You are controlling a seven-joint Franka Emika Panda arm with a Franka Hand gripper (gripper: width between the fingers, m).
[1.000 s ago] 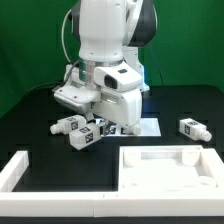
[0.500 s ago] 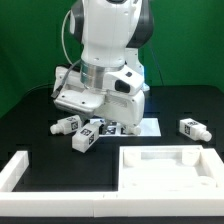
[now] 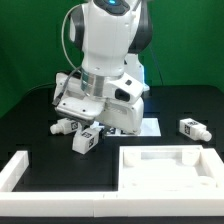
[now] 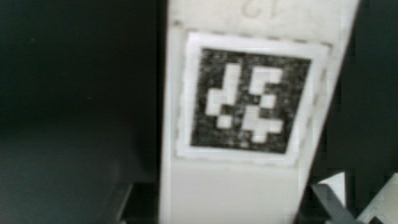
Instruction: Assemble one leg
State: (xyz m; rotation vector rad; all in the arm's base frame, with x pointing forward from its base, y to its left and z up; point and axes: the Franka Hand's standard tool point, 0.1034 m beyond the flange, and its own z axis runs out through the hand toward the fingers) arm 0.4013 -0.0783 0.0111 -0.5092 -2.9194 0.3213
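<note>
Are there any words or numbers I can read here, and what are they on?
No words or numbers can be read.
Leg, wrist view: faint marks near one end, too blurred to read.
Its marker tag: a black-and-white square pattern, not letters.
Loose leg, exterior view: its tags are too small to read.

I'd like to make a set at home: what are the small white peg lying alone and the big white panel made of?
The peg looks like hard matte white plastic: crisp edges, even colour, no grain. The panel looks like the same matte white plastic, with soft shading in its recesses and no shine, though painted wood cannot be ruled out.
</note>
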